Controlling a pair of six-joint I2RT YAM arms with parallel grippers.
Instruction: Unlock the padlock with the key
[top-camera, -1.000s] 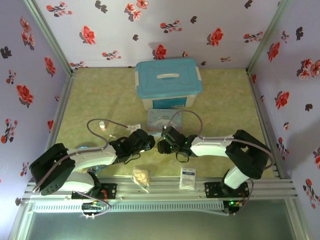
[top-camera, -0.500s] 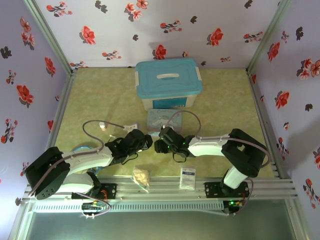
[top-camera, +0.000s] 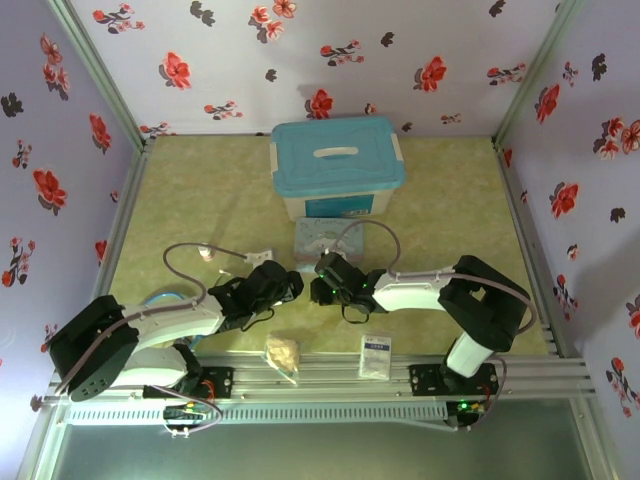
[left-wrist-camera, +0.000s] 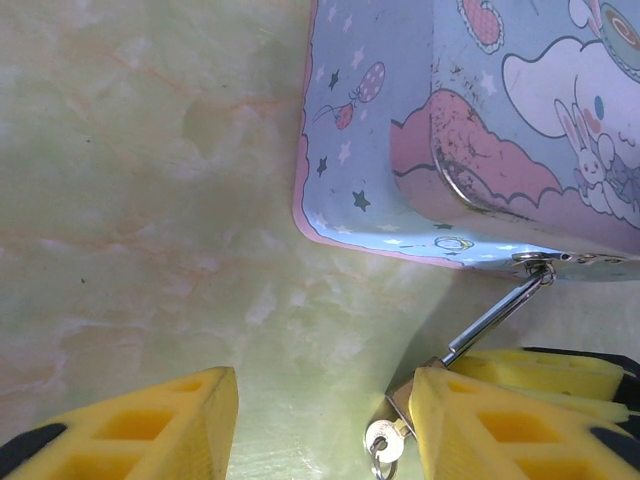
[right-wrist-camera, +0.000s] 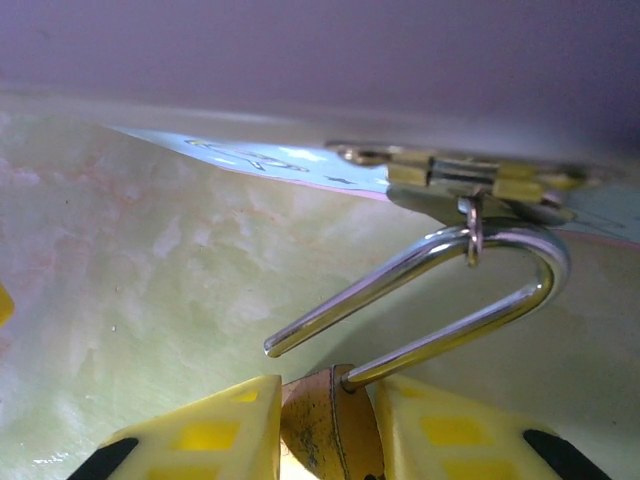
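The brass padlock (right-wrist-camera: 330, 430) sits between my right gripper's (right-wrist-camera: 325, 395) yellow fingers, which are shut on its body. Its grey shackle (right-wrist-camera: 450, 290) stands open, one end free, and still hangs through the ring on the cartoon-print tin's (left-wrist-camera: 450, 120) clasp. In the left wrist view my left gripper (left-wrist-camera: 320, 400) is open over bare table just in front of the tin. The small key (left-wrist-camera: 380, 440), with a ring through its head, pokes out beside the left gripper's right finger, against the padlock's corner. From above, both grippers (top-camera: 292, 283) (top-camera: 318, 290) meet tip to tip just below the tin (top-camera: 318, 238).
A blue-lidded white box (top-camera: 338, 165) stands behind the tin. A white sachet (top-camera: 376, 355) and a beige lump (top-camera: 282, 352) lie near the front rail. A small white cap (top-camera: 205, 251) and a blue-grey cable loop (top-camera: 170, 297) lie to the left.
My right gripper has closed on the padlock's body and shifted a little left. The left arm drew slightly left and back, its jaws unchanged.
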